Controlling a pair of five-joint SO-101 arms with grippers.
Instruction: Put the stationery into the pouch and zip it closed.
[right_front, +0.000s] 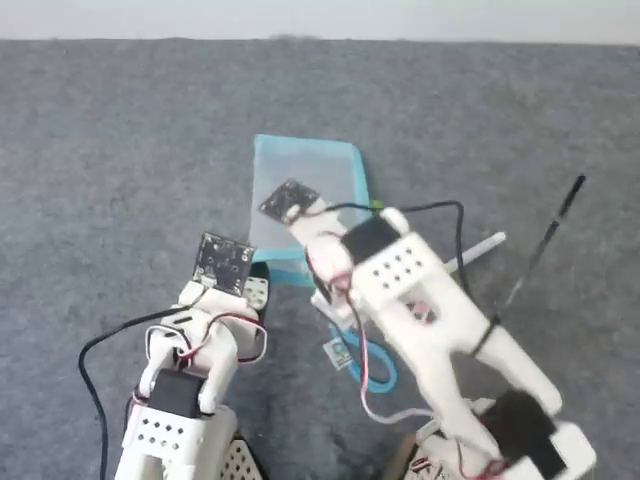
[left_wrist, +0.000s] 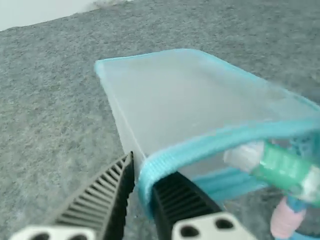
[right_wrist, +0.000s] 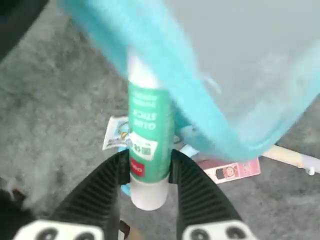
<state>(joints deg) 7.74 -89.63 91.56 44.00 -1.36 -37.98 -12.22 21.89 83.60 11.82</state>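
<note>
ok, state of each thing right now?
pouch: unzipped, mouth rim held up
left gripper: shut on pouch rim
glue stick: gripped, tip in pouch mouth
right gripper: shut on glue stick
white pen: lying loose on table
black pen: lying loose on table

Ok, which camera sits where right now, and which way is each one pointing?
High view: fixed above the table, looking down at the pouch; the left arm and the right arm show from above.
Left wrist view: on the left arm, looking along its fingers at the pouch; the left gripper is clamped on the blue rim.
Right wrist view: on the right arm, facing the pouch's mouth; the right gripper holds the glue stick.
Shared: both wrist views show the glue stick at the blue rim.
</note>
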